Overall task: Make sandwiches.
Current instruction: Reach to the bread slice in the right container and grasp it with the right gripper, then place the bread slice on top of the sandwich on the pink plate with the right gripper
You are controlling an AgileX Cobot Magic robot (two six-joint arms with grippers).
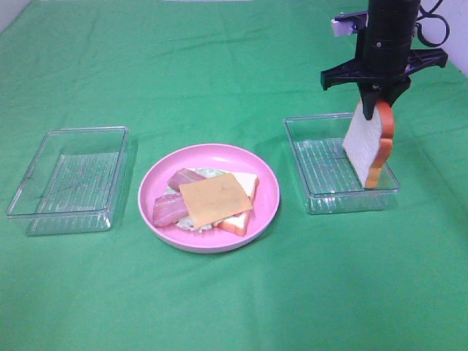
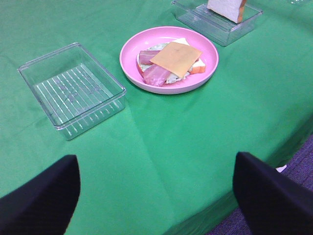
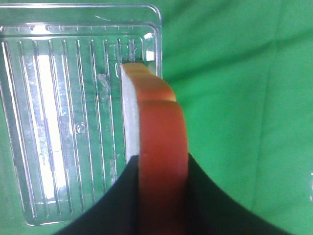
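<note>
On the pink plate (image 1: 268, 191) lies a partial sandwich: a bread slice (image 1: 244, 219) at the bottom, lettuce, bacon strips (image 1: 170, 207) and an orange-yellow cheese slice (image 1: 216, 198) on top. It also shows in the left wrist view (image 2: 174, 58). My right gripper (image 1: 374, 99) is shut on a second bread slice (image 1: 368, 143), white with orange-brown crust. It hangs on edge over the right clear tray (image 1: 322, 175). In the right wrist view the crust (image 3: 161, 147) sits between the black fingers. My left gripper (image 2: 156, 196) is open and empty, far from the plate.
An empty clear plastic tray (image 1: 69, 179) stands left of the plate, also in the left wrist view (image 2: 73, 90). A green cloth (image 1: 219, 300) covers the table. The table's edge (image 2: 274, 161) shows near the left gripper.
</note>
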